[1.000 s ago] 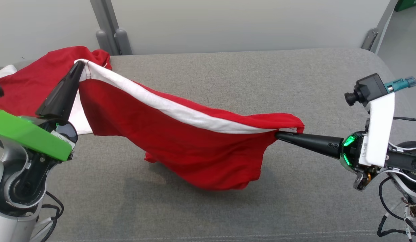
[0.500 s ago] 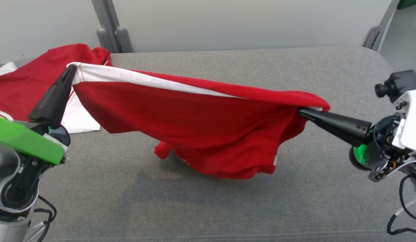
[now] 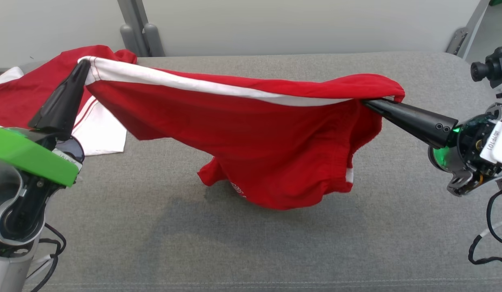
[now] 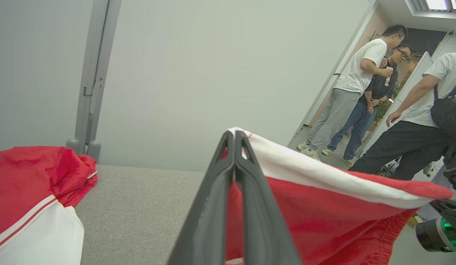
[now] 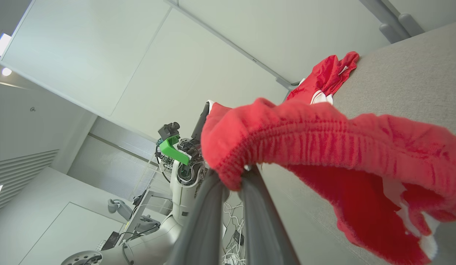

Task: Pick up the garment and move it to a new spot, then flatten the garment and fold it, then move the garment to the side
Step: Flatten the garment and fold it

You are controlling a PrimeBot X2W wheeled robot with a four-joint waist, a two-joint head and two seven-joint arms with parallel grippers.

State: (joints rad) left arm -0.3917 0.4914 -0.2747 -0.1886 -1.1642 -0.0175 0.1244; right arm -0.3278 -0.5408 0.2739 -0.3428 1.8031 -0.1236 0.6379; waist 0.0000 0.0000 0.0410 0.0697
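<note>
Left fingers [image 3: 77,75], right fingers [image 3: 376,107] each pinched tight on garment [image 3: 255,134] top corners; cloth stretched between them, likely for laying flat

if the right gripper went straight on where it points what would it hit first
The red garment, which is pinched in the right gripper. Beyond the cloth its line seems to head toward the left gripper, though depth is unclear.
</note>
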